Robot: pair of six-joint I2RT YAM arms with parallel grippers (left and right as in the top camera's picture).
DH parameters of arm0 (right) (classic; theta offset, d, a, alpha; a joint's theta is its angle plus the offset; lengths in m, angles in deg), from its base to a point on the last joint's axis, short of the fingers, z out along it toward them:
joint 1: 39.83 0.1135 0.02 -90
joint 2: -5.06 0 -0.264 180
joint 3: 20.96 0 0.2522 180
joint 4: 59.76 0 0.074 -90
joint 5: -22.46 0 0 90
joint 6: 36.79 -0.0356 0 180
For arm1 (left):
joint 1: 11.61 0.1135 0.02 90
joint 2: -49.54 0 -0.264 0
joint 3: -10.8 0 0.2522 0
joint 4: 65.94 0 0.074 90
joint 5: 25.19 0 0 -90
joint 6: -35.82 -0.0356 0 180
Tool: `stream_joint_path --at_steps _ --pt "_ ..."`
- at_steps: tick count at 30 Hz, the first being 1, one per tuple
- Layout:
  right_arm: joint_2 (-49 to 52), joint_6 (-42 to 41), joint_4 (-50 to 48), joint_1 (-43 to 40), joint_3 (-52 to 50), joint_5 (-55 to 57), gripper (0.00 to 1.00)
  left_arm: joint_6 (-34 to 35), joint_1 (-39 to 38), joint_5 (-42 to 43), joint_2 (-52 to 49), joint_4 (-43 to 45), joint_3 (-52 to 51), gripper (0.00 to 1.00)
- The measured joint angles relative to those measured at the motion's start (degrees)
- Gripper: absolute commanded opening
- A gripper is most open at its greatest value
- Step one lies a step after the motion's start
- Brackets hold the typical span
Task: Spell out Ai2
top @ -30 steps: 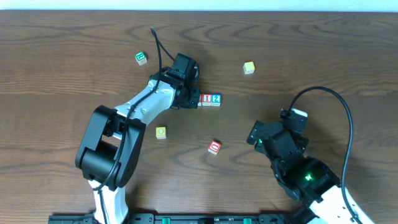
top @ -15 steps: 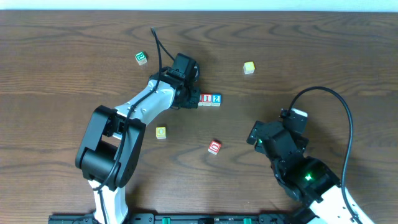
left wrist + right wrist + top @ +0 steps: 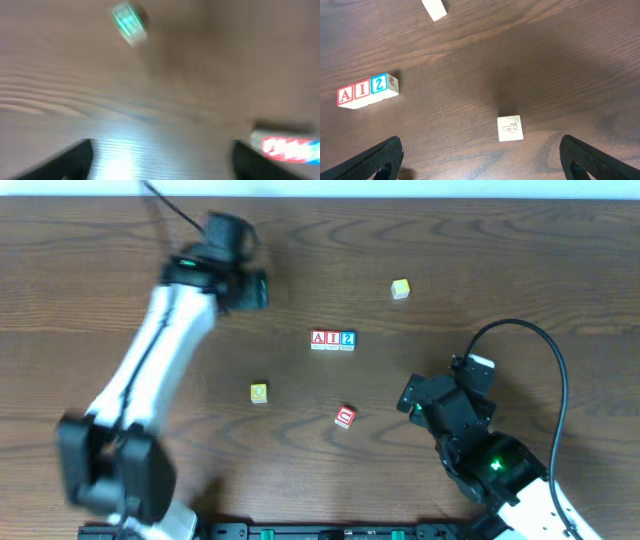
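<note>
Left fingers (image 3: 75, 161): spread apart with nothing between them, as far as the smeared wrist view lets me judge.
Right fingers (image 3: 375, 162): also wide apart and empty, parked low on the right side of the desk (image 3: 500, 240).
Change: a second ago my left arm (image 3: 160, 350) sat against the A end of the row. It has now swung up and off to the upper left of centre, well apart from it.
Row (image 3: 332, 340): A, I, 2 side by side and touching, mid-desk, with neither arm on it.
Meaning: I read the word as spelled, with nothing left but the retreat.
Spares: yellow block (image 3: 400, 288), lime block (image 3: 259, 392) and red block (image 3: 345, 417) all lie apart from the row.
Hidden: overhead, the green block is now under the left arm. A green blur (image 3: 129, 22) in the left wrist view is probably that block.
Hard to read: the left wrist view is all motion blur. The red-blue smear at its right edge is likely the row, but I can't read any letters there. The frame edge cuts off both sets of fingers.
</note>
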Motion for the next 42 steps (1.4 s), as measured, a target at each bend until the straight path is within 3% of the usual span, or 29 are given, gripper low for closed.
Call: stream_joint_path --at_steps 6,11,16,21,25,34,42 --pt "0.0 0.0 0.0 0.0 0.0 0.0 0.99 -0.37 3.78 -1.6 13.77 -0.37 4.42 0.95" --pt "0.0 0.0 0.04 0.0 0.0 0.0 0.99 -4.68 3.87 -7.04 16.04 -3.15 4.39 0.95" --pt "0.0 0.0 -0.02 0.0 0.0 0.0 0.99 -7.63 3.91 -13.11 18.34 -12.66 4.22 0.95" --pt "0.0 0.0 0.02 0.0 0.0 0.0 0.99 -5.16 3.96 -14.99 25.66 -20.81 4.04 0.95" --pt "0.0 0.0 0.0 0.0 0.0 0.0 0.99 -3.39 4.35 -15.3 33.0 -22.1 1.53 0.95" --pt "0.0 0.0 0.0 0.0 -0.04 0.0 0.99 -2.6 10.29 -12.98 52.22 -9.94 -25.38 0.95" --pt "0.0 0.0 0.0 0.0 -0.07 0.02 0.99 -2.6 12.11 -8.96 77.0 0.22 -52.46 0.95"
